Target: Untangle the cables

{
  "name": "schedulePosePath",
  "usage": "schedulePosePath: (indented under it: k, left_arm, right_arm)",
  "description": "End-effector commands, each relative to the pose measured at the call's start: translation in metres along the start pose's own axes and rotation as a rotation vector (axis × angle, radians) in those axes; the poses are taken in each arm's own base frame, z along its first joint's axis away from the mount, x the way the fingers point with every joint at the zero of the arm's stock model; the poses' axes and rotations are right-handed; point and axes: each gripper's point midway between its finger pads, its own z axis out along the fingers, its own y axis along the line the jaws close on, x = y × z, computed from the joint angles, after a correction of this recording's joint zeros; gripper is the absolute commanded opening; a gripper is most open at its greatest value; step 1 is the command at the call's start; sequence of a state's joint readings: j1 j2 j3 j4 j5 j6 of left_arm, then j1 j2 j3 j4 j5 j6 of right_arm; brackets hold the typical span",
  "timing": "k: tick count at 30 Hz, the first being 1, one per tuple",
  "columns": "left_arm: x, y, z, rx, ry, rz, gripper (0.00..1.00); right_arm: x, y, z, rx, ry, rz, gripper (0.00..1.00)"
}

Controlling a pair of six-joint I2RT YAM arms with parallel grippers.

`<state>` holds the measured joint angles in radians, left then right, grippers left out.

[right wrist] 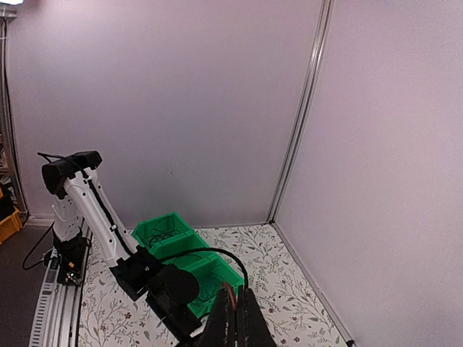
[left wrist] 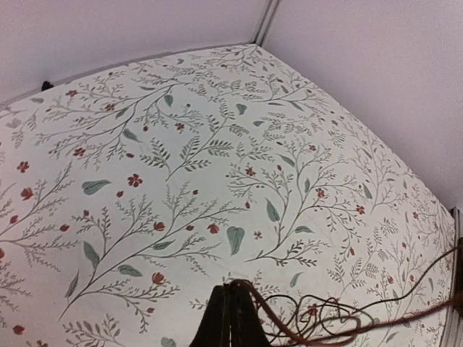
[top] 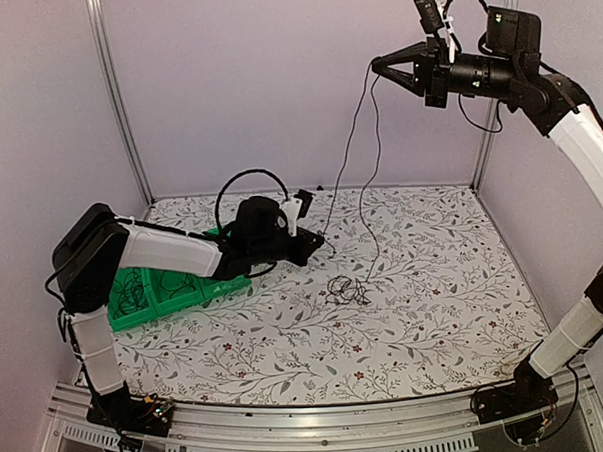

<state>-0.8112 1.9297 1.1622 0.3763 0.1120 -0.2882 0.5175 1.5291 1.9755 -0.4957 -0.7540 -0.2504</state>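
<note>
High over the table, my right gripper point(top: 378, 65) is shut on a thin dark cable point(top: 351, 134) whose two strands hang down from it. One strand runs to my left gripper point(top: 319, 242), low over the table and shut on it. The other drops into a small loopy tangle of cables point(top: 346, 289) on the flowered cloth. In the left wrist view the gripper point(left wrist: 233, 290) pinches a reddish-brown cable point(left wrist: 278, 318) that trails right into the tangle point(left wrist: 340, 318). In the right wrist view the gripper point(right wrist: 235, 303) grips the cable point(right wrist: 230, 293) at its tips.
A green three-compartment bin point(top: 157, 304) sits at the left behind my left arm, thin cables point(right wrist: 160, 233) coiled in its compartments. Grey walls with metal posts close the back and right. An aluminium rail point(top: 290, 432) runs along the near edge.
</note>
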Motion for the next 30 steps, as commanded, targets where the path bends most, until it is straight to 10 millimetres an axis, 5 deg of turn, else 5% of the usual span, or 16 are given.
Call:
schedulePosePath:
  k: [1, 9, 12, 14, 18, 24, 30]
  left_arm:
    - [0.08, 0.079, -0.015, -0.235, 0.209, -0.297, 0.0]
    - [0.083, 0.113, -0.074, -0.462, 0.23, -0.249, 0.0]
    - [0.073, 0.109, -0.087, -0.412, 0.209, -0.258, 0.0]
    - [0.054, 0.094, -0.096, -0.354, 0.154, -0.222, 0.0]
    - [-0.008, 0.064, -0.136, -0.28, -0.048, -0.155, 0.3]
    - [-0.092, 0.017, -0.197, -0.129, -0.281, -0.06, 0.52]
    - [-0.139, -0.012, -0.21, -0.046, -0.314, 0.054, 0.65]
  right_arm:
    - [-0.076, -0.018, -0.032, 0.096, -0.169, -0.06, 0.0]
    - [-0.108, -0.032, -0.025, 0.073, -0.278, -0.082, 0.0]
    - [-0.108, -0.032, -0.012, 0.05, -0.291, -0.074, 0.0]
    - [-0.093, -0.038, 0.0, 0.037, -0.261, -0.043, 0.0]
    - [-0.042, -0.04, 0.027, -0.011, -0.165, 0.04, 0.0]
    - [0.032, -0.023, 0.062, -0.096, -0.022, 0.12, 0.0]
    - [0.069, -0.004, 0.083, -0.152, 0.051, 0.149, 0.0]
